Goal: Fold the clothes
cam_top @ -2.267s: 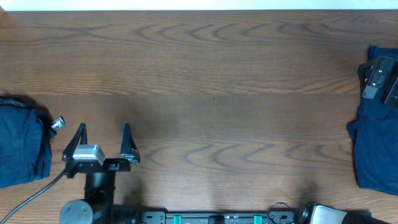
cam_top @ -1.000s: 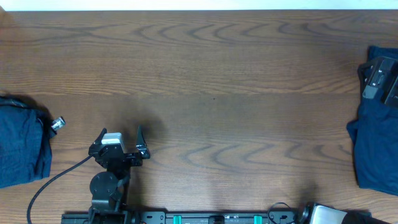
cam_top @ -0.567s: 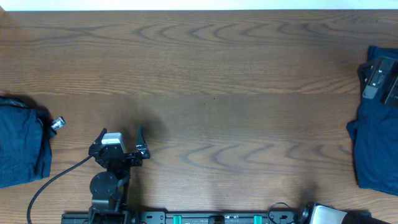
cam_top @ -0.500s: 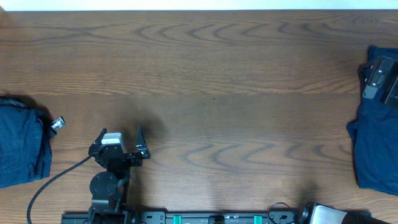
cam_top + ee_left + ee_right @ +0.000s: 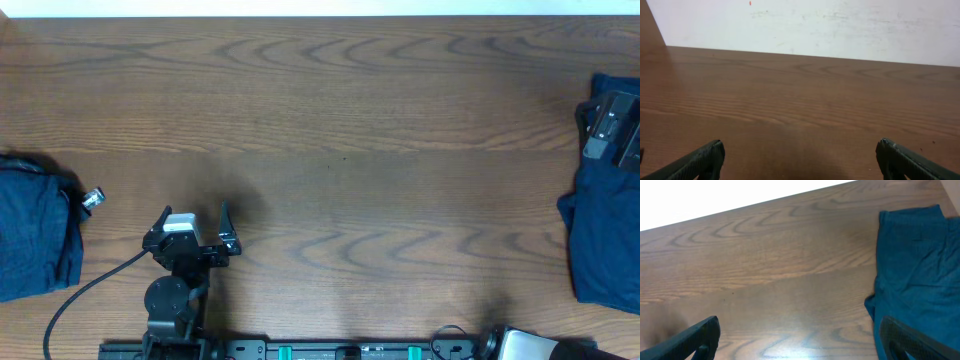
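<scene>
The left garment [image 5: 35, 228] lies bunched on the desk [image 5: 340, 120], well off to the left of the left tool [image 5: 193, 213]. A small metal piece [image 5: 92, 198] sits just beside it. The right garment [image 5: 920, 270] lies ahead and right of the right tool [image 5: 805, 340]. Both tools gape wide, gripping nothing.

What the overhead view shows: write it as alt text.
Wooden table with one navy garment at its left edge and a second navy garment at its right edge. The left gripper stands open and empty near the front left.
</scene>
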Available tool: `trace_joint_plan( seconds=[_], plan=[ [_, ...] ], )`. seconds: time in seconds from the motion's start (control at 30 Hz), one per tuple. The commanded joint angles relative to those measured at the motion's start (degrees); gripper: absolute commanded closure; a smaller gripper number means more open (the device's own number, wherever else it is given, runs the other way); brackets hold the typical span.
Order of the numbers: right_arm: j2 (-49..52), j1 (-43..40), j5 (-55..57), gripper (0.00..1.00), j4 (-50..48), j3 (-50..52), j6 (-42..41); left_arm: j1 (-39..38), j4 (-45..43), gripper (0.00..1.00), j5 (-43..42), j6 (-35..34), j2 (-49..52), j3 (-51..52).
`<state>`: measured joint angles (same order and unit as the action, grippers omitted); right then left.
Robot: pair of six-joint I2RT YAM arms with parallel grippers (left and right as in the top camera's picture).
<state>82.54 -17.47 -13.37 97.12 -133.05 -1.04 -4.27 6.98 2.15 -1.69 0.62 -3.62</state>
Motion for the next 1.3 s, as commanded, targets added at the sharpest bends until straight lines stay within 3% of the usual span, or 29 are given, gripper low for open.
trace_joint_plan(
  seconds=[0.0, 0.27, 0.53, 0.9, 1.27],
  plan=[
    [-0.04, 0.39, -0.17, 0.01, 0.13, -0.28, -0.59, 0.31, 0.35, 0.02, 1.31, -0.31, -0.39, 1.79],
    [0.59, 0.42, 1.53, 0.01, -1.18, -0.26, -0.59, 0.31, 0.35, 0.02, 1.33, -0.31, -0.39, 1.79],
    [-8.44, 2.58, 1.05, 0.01, -15.5, 7.87, -0.59, 0.31, 0.35, 0.02, 1.33, -0.31, -0.39, 1.79],
    [-40.98, 9.31, 1.05, 0.01, -54.62, 58.16, -0.59, 0.31, 0.35, 0.02, 1.33, -0.31, -0.39, 1.79],
    [-64.96, 9.35, -3.45, 0.01, -69.66, 94.53, -0.61, 0.31, 0.35, 0.02, 1.31, -0.31, -0.39, 1.79]
  ],
)
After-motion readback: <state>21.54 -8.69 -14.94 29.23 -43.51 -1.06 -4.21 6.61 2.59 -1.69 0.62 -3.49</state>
